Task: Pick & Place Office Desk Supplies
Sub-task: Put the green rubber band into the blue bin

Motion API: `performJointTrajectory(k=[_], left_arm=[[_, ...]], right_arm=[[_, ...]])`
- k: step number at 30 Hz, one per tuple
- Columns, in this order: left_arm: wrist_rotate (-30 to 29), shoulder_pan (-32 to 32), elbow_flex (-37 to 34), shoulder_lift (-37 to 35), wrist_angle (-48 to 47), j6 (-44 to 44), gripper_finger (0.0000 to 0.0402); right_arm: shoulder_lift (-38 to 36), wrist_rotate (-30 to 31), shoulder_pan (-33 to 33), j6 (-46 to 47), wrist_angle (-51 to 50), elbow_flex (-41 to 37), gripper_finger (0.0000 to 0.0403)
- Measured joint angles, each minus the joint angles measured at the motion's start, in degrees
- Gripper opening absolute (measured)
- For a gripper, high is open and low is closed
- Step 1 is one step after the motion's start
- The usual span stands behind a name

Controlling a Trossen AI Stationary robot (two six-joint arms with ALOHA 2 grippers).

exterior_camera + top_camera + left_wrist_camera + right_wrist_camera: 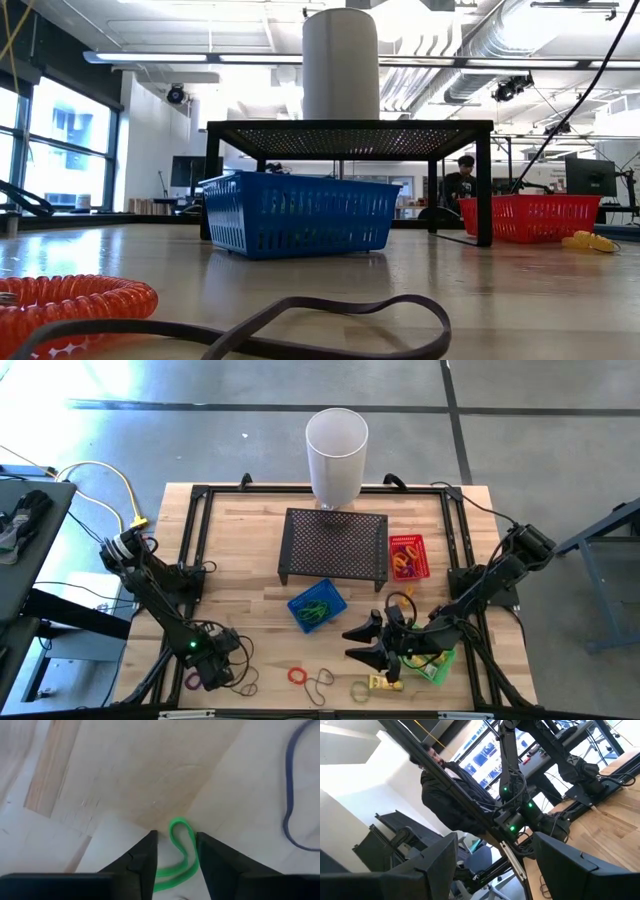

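1. Left gripper (175, 865) is low over the wood table (240, 550) at its near-left corner — fingers (142, 865) parted, a green band (181, 851) lying between them on the surface; I can't tell whether they pinch it.
2. A dark blue loop (290, 795) lies on the wood just beside that spot.
3. Right gripper (362, 643) hangs over the near-right part of the table, jaws spread wide and holding nothing.
4. Loose supplies along the near edge: a red coil (297, 676), a dark band (321, 680) next to it, a yellow piece (380, 682) near the right gripper.
5. Blue basket (317, 606) holds green bands; red basket (407, 556) sits right of the mesh stand (335, 543).
6. White cylinder (336, 457) stands upright behind the stand — untouched.
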Motion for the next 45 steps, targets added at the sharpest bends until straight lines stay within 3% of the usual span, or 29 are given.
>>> performJointTrajectory(k=[10,23,28,33,38,45], left_arm=[[0.79,0.05,-0.09,0.11,-0.02,-3.69,0.0012],[-0.72,3.17,0.42,-4.87,-2.52,-2.65,0.0],[-1.88,8.98,0.88,-7.05,-3.26,3.92,0.0],[-7.25,15.04,4.77,-7.65,-3.48,12.95,0.0],[-8.43,21.73,10.53,-7.69,-3.49,22.87,0.0],[-14.37,29.41,17.88,-7.78,0.77,33.85,0.0]], right_arm=[[0.0,-1.49,0.0,-0.15,-0.14,-0.02,0.0246],[0.0,-1.49,-0.05,-6.0,-0.44,-0.02,0.0246],[-0.02,-2.02,-0.11,-6.54,-0.44,-0.02,0.0246],[-0.73,-3.09,-0.11,-7.12,-0.52,-0.04,0.0246],[-3.21,-4.43,0.51,-13.62,-0.46,-0.04,0.0246],[-7.54,-0.18,2.76,-23.12,-2.71,-0.04,0.0246]])
